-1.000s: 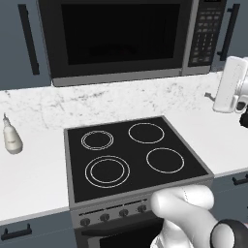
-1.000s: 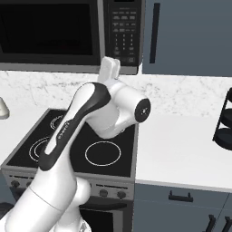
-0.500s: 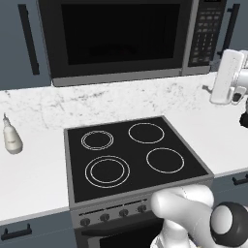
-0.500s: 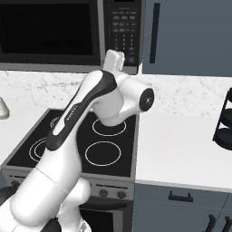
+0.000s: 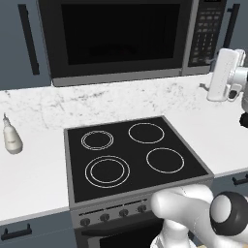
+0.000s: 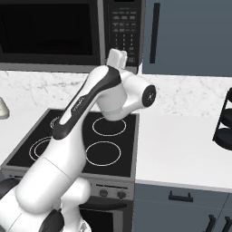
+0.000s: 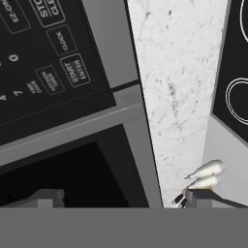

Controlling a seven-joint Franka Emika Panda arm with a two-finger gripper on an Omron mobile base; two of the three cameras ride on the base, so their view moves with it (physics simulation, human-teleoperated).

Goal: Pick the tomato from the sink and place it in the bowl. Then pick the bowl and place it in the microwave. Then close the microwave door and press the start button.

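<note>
Above the stove, the microwave (image 5: 121, 41) sits built in between dark cabinets, its door (image 5: 116, 38) shut flush, the wide black glass window facing the room. Its black button panel (image 5: 207, 31) runs down the right side of the door; in the right base view the same panel (image 6: 123, 29) shows just behind the arm's wrist. Raised in front of that panel, the gripper (image 7: 123, 198) is seen from the hand camera, its two dark fingertips (image 7: 48, 197) standing far apart at the bottom of the frame, jaws spread wide with nothing between them. Ahead of the tips, rolled sideways in that view, are the panel's keys, among them one marked START/ENTER (image 7: 77, 71), with the grey lower frame of the microwave and the black window glass beside it. Beyond runs the white marbled backsplash (image 7: 179, 87) and a corner of the black cooktop (image 7: 237, 72). Below the microwave, the four-ring cooktop (image 5: 133, 157) lies between stretches of white counter, with a row of knobs (image 5: 114, 213) along its near edge. On the counter to the far left stands a small pale bottle (image 5: 11, 138), which the hand camera also catches as a whitish shape (image 7: 206, 170). At the right edge of the right base view stands a dark tiered rack (image 6: 224, 122).
</note>
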